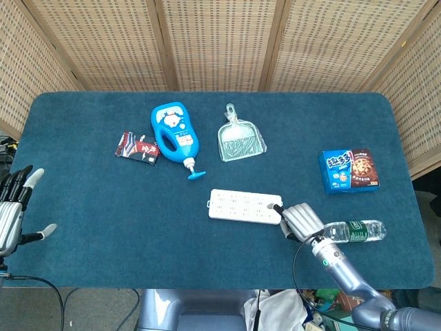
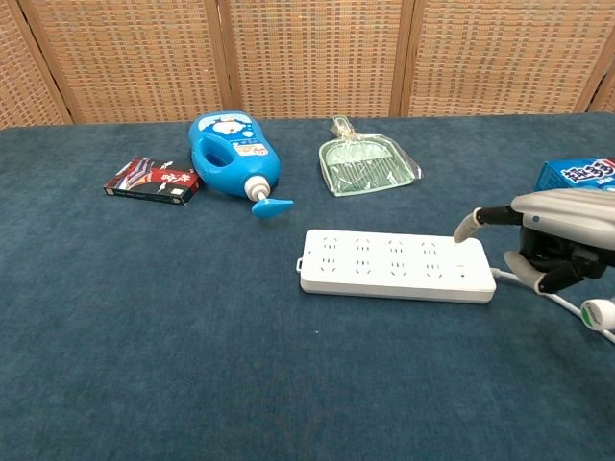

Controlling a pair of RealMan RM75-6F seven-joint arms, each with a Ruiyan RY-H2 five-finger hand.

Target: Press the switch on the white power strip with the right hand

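Fingers of the right hand (image 2: 562, 230) curl in, grasping nothing, one extended fingertip (image 2: 465, 227) poised over the cable end of the flat white plastic power strip (image 2: 396, 265) mid-surface, whose light, rigid body may skid unless pressed straight down.

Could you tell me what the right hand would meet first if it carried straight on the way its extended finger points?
Probably the cord end of the white power strip: the right hand points its finger down-left over that end. Whether it already touches is unclear.
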